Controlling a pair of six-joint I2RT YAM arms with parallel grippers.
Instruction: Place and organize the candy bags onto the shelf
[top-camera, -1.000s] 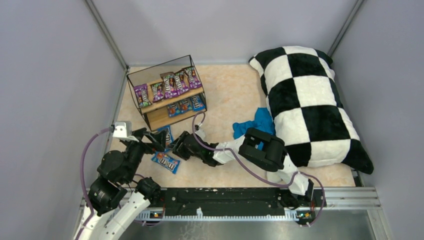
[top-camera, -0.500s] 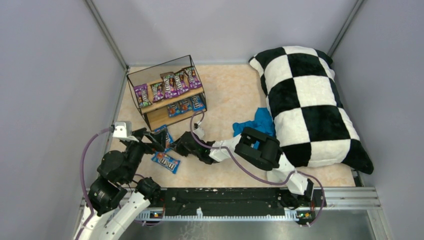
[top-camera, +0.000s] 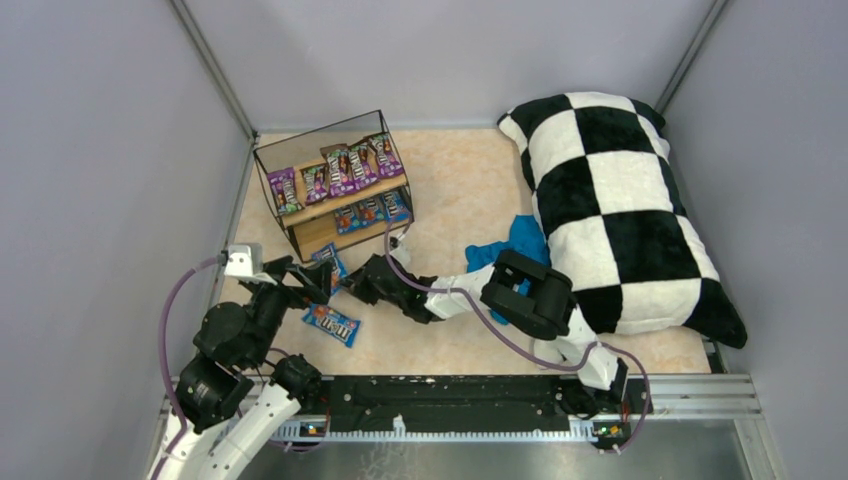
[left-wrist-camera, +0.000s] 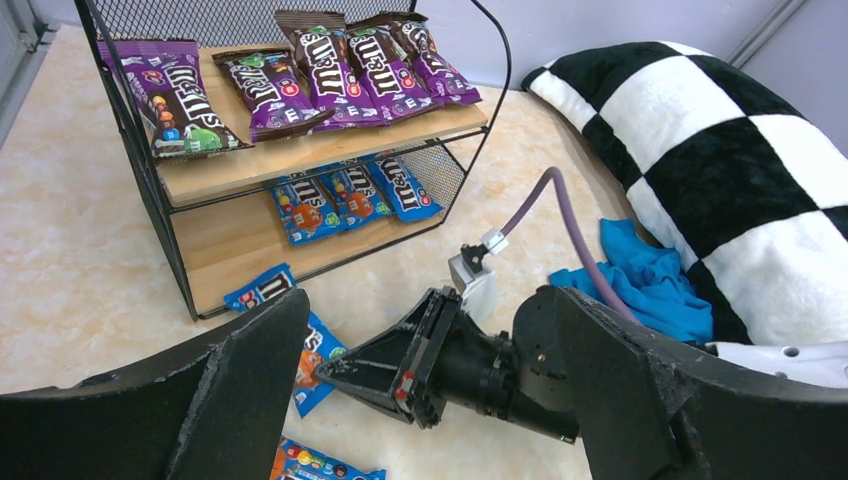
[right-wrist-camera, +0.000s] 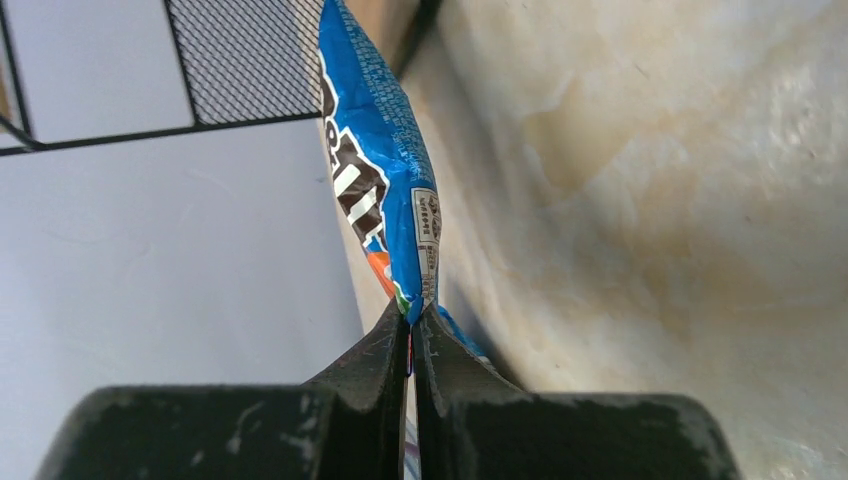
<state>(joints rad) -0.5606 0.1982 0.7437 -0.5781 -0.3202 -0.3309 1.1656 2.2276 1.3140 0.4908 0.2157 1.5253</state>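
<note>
Blue glossy candy bag (right-wrist-camera: 385, 190): on beige marbled tabletop (top-camera: 460, 190), just before two-tier black-wire shelf with wooden boards (left-wrist-camera: 235, 250). Near edge pinched in fully closed right claw (right-wrist-camera: 410, 322). Left claw (left-wrist-camera: 425, 300) gaping, empty. Step: pickup. Next, likely: lift, carry to bare left part of lower board. Second blue bag (top-camera: 332, 323) loose nearby.

On the shelf (left-wrist-camera: 232, 243) lie candy bags (left-wrist-camera: 340, 70), pillow (left-wrist-camera: 720, 150) to its right.
</note>
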